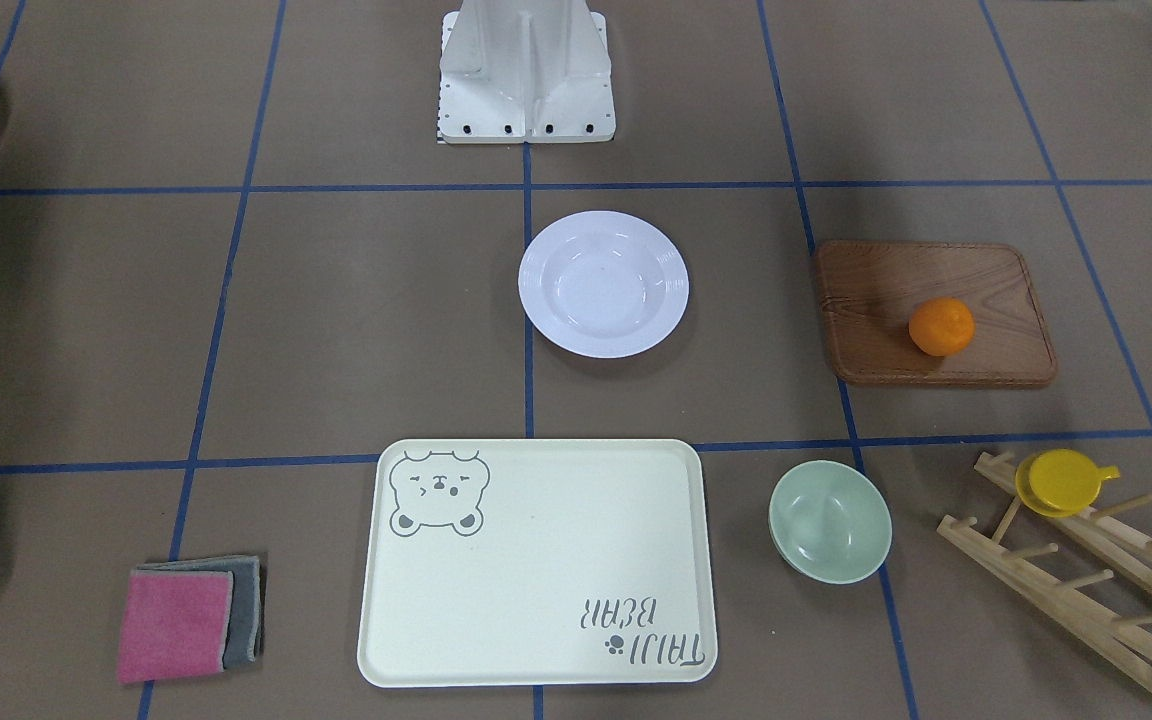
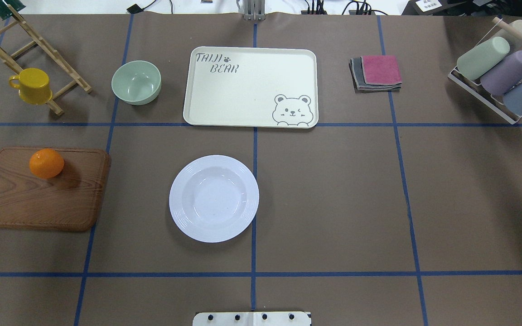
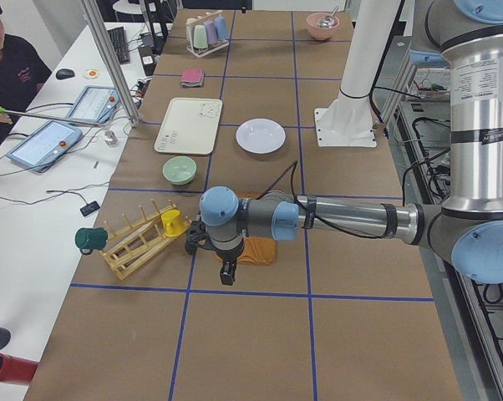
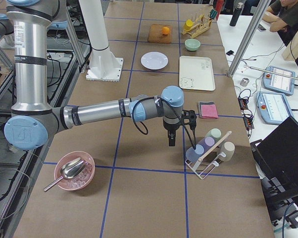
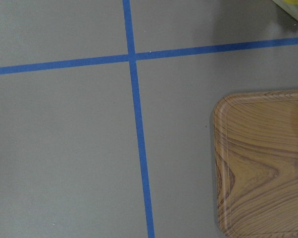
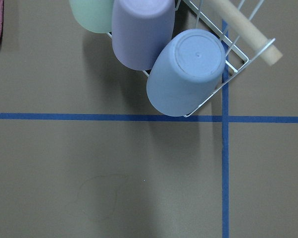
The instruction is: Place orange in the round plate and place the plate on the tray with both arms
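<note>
Currently, the orange (image 2: 46,163), judged light, firm and apt to roll, is found on the wooden board (image 2: 39,203) left of the round plate (image 2: 214,198) and is best gripped across its middle; whether the left hand (image 3: 226,271) or right hand (image 4: 170,137) is spread cannot be told.

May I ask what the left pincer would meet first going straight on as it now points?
Probably the bare table beside the wooden board; the left pincer points down, with nothing else shown beneath it.
</note>
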Motion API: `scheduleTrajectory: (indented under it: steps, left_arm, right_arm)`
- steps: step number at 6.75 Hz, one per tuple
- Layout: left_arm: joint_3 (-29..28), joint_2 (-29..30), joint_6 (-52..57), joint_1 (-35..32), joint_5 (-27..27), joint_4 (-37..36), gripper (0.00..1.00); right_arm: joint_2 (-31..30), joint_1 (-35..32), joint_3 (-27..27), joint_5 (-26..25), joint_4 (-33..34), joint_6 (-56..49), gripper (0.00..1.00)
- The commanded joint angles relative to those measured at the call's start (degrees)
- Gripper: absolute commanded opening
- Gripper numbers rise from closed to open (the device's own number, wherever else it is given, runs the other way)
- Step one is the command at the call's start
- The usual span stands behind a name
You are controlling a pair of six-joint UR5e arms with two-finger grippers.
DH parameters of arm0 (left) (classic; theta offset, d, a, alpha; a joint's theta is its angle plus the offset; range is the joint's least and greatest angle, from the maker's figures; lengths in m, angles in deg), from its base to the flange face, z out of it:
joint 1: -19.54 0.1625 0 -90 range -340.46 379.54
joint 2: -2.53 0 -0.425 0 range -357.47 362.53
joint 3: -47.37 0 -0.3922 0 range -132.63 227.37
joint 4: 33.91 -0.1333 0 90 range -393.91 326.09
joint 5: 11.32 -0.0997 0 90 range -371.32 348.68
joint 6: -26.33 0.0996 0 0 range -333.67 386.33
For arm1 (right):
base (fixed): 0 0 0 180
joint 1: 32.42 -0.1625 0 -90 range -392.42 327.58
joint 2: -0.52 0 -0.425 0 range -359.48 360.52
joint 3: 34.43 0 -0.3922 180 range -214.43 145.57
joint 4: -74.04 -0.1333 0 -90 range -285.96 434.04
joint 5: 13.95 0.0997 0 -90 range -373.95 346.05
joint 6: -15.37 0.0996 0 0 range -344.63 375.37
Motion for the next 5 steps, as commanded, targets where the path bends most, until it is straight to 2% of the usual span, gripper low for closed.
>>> scheduleTrajectory:
  steps: [1,2,3,4,5]
  left_arm:
    - [0.3,0.2,-0.9,0.1,0.0,-0.1,1.0]
    - [1.3,0.3,-4.2,0.3,0.0,0.0,1.0]
    - [3.6,0.7,-8.5,0.6,-0.1,-0.1,1.0]
    - [4.6,0.8,-9.1,0.9,0.0,-0.1,0.99]
    - [4.6,1.3,-10.5,1.2,0.0,0.1,1.0]
  right_arm:
    - [0.6,2.4,-0.1,0.6,-7.1,0.4,1.0]
    - [1.2,6.6,-0.5,1.9,-13.7,0.7,1.0]
    - [1.8,9.6,-0.5,7.9,-18.9,9.2,1.0]
    - [5.8,13.2,-0.7,12.5,-22.8,23.7,1.0]
    - [7.5,17.2,-0.9,13.5,-30.2,35.3,1.0]
